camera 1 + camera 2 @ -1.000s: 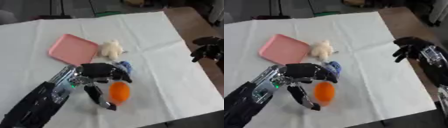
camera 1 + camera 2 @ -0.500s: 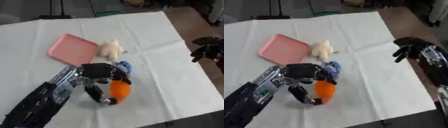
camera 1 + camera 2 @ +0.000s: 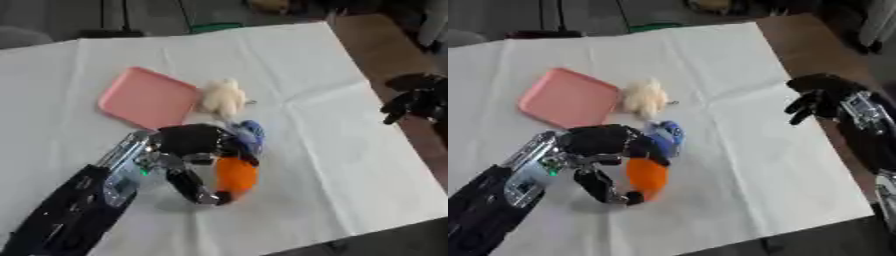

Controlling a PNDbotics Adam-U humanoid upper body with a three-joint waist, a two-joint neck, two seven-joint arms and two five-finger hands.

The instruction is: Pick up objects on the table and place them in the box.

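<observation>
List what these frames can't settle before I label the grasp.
- Box: in neither view, only a pink tray.
- Blue object: blurred, partly behind the left hand; identity unclear.
- Orange object: underside contact hidden by fingers, both views.
- Right hand: blurred, finger pose unclear.

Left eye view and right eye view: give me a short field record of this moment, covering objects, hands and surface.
surface: white cloth
pink tray: far left, nothing in it
cream plush toy: beside the tray's right edge
blue object: between plush toy and orange object
orange object: left robot hand curled round it
right robot hand: open, off the cloth's right edge, holding nothing
</observation>
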